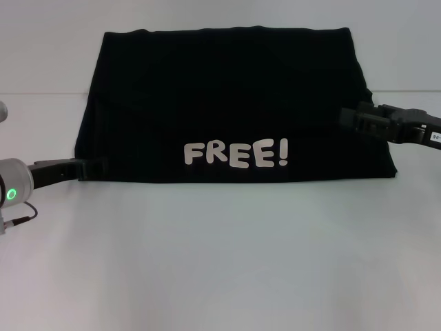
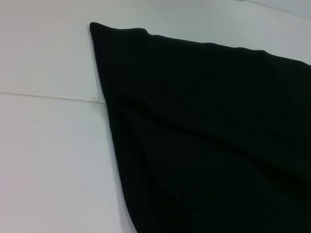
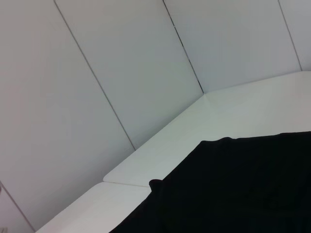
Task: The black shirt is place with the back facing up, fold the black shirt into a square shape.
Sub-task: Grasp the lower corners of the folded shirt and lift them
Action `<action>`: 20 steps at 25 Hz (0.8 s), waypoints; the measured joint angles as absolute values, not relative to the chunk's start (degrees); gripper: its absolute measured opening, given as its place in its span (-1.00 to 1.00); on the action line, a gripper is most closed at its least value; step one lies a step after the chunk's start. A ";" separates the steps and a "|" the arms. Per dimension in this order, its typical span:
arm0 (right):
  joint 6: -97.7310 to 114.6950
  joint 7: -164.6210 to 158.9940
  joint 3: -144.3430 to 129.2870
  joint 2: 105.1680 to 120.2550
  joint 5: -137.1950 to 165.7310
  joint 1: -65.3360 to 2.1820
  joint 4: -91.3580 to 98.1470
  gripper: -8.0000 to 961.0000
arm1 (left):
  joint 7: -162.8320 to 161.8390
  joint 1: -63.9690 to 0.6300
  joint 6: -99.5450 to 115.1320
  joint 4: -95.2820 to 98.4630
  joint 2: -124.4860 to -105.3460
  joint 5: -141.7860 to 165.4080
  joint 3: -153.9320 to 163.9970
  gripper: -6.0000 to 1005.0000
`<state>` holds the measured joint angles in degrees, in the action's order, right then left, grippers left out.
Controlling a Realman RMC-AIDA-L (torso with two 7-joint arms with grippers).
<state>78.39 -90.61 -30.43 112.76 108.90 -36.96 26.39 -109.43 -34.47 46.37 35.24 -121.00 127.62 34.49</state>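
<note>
**Q:** While both of your arms sit at the cloth, why is it lying the way it is?

**Me:** Because 1 fold looks done, as I judge it. The black shirt lies in the middle of the white bench as a wide dark panel, narrower at the far edge than at the near one, with the cream "FREE!" lettering showing along its near edge. I read that as the hem brought over, so the printed side faces up there.

**Q:** And your 2 grippers?

**Me:** My left gripper lies low on the bench, its tip touching the shirt's near left corner. My right gripper is at the right side edge, farther from me. Whether either is wide, narrow or pinching cloth, I cannot tell; the dark fingers merge with the fabric.

**Q:** Why there?

**Me:** Probably to take the 2 sides inward, since the panel is too wide for a square.

**Q:** Anything in the way?

**Me:** Nothing else lies on the bench. Seams run across it beside the shirt, and pale wall panels stand behind. Soft creases near the left edge could bunch.
</note>
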 joint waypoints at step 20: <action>78.31 -90.62 -29.79 112.76 108.89 -36.95 26.55 0.50 | -109.32 -34.54 46.31 34.98 -120.76 127.67 34.57 -0.39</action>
